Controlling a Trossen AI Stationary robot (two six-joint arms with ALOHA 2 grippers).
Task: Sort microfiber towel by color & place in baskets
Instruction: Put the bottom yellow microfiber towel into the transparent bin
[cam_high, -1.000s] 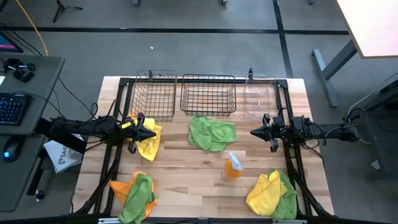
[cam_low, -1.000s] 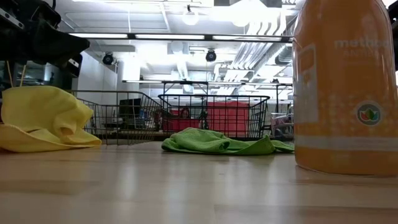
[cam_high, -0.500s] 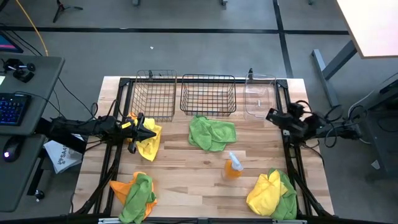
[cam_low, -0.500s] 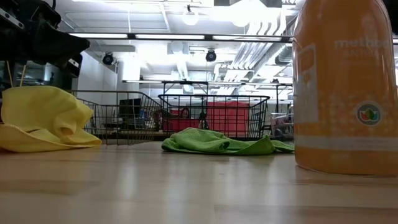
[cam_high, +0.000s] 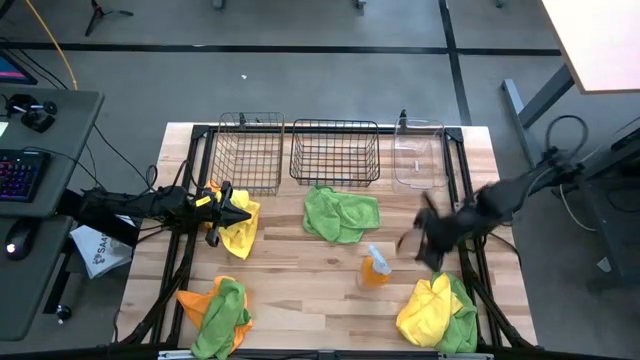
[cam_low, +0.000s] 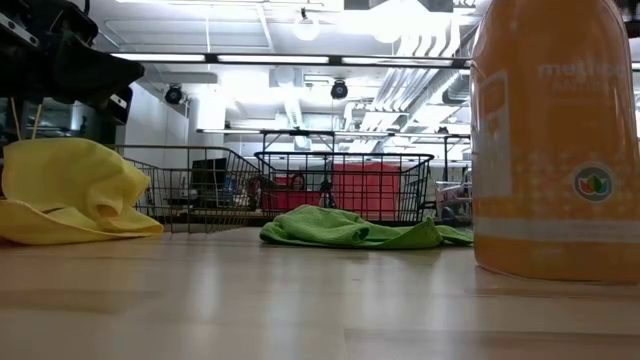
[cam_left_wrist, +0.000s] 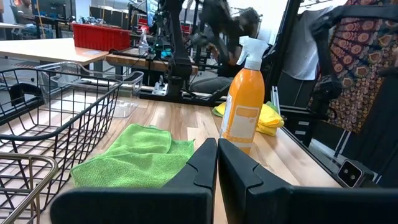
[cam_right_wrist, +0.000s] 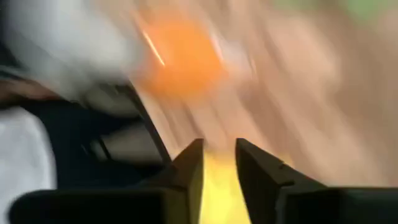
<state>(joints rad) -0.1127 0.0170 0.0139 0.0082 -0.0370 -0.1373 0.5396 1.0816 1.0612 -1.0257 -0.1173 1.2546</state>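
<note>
Counter (cam_low: 300, 300): light wood surface, seen level across the foreground.
Yellow microfiber towel (cam_low: 70, 190): bunched in a mound at far left, resting on the counter.
Lime green microfiber towel (cam_low: 350, 230): lying low and spread near centre, in front of the baskets.
Wire-mesh baskets (cam_low: 345, 185): two black ones, side by side behind the towels.
Orange spray bottle (cam_low: 555, 140): upright, close, at right edge; top cut off.
Dark arm part (cam_low: 60, 60): upper left, above the yellow towel; gripper not discernible.

Grey floor (cam_high: 330, 70) crossed by dark lines surrounds the wooden counter (cam_high: 300, 280). A desk (cam_high: 45, 180) with a lit keyboard (cam_high: 18, 176) stands alongside. Overhead, strip lights (cam_low: 270, 58) and exposed ducts (cam_low: 400, 85) run beneath a white ceiling.
</note>
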